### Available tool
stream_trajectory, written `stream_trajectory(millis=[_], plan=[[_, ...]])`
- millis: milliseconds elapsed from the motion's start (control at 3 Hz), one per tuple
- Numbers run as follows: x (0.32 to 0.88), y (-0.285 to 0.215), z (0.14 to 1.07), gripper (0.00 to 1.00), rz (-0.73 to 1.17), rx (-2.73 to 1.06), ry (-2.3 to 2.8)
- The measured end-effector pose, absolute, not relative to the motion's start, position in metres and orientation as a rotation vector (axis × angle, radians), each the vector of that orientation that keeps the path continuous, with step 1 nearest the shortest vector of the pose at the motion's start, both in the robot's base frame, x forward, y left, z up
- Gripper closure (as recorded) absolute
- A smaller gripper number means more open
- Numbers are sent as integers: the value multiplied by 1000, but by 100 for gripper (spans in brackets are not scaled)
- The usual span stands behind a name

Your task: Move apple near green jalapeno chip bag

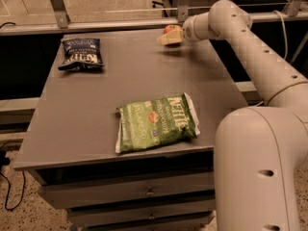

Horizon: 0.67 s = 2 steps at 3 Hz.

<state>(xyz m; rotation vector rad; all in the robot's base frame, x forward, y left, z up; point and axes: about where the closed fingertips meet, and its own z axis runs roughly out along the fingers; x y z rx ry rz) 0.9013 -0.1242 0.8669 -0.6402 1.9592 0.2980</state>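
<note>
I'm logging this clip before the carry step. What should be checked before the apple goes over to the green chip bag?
1. Gripper is at the apple, at the table's far edge: ok.
2. Hold on the apple is secure: cannot tell.
3. Green jalapeno chip bag is in full view, lying flat near the front edge: ok.
4. Bare table lies between the apple and the green bag: ok.
5. Dark blue chip bag sits at the far left, off that path: ok.
6. Apple is near the green bag: not ok, they are well apart.
</note>
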Motion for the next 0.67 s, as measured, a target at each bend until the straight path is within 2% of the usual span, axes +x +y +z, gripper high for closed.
stream_trajectory(millis=[333, 667], plan=[[910, -125, 856, 17, 333, -613, 1964], [909, -125, 860, 47, 374, -624, 1929]])
